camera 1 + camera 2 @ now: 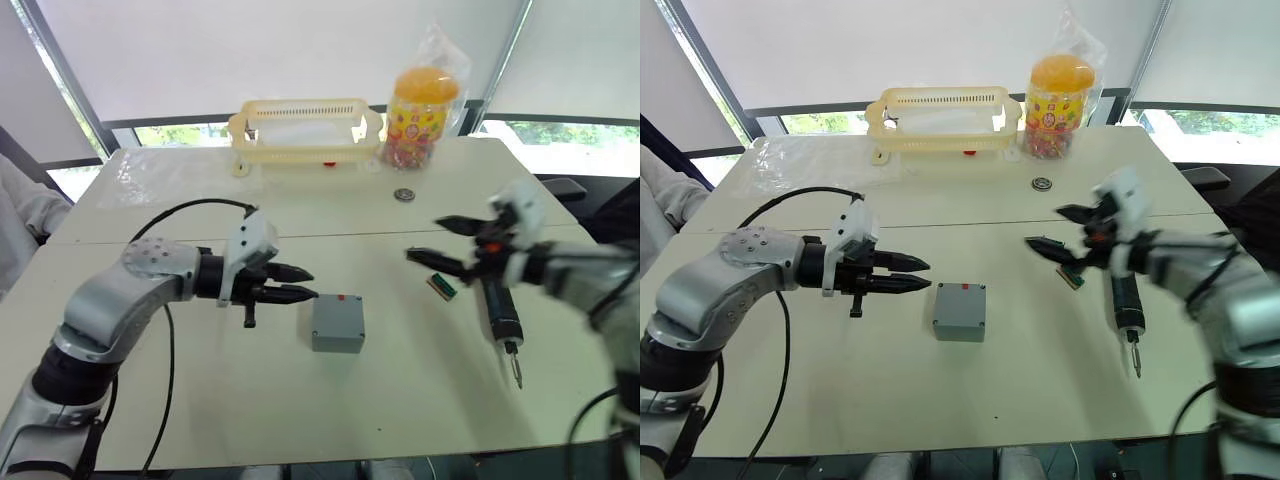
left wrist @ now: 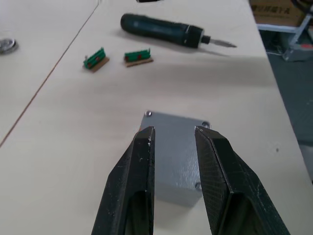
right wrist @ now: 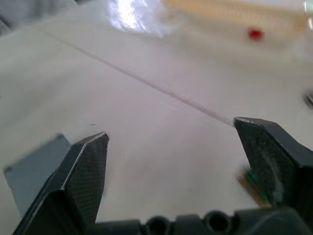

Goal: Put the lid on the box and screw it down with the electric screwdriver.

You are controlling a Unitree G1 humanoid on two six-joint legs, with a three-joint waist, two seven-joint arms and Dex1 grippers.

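Grey box [image 1: 338, 322] with lid [image 2: 178, 147] on, mid-table, red mark on top, no readable writing | left gripper [image 1: 297, 283] level just beside its left side, fingers narrowly parted, empty | right gripper [image 1: 432, 243] spread wide, empty, raised above electric screwdriver [image 1: 499, 317] lying right of box | candy jar [image 1: 420, 118] print unreadable

Your head views look down over the table [image 1: 420, 390]; your wrist views sit low, sharing the box [image 2: 178, 156].
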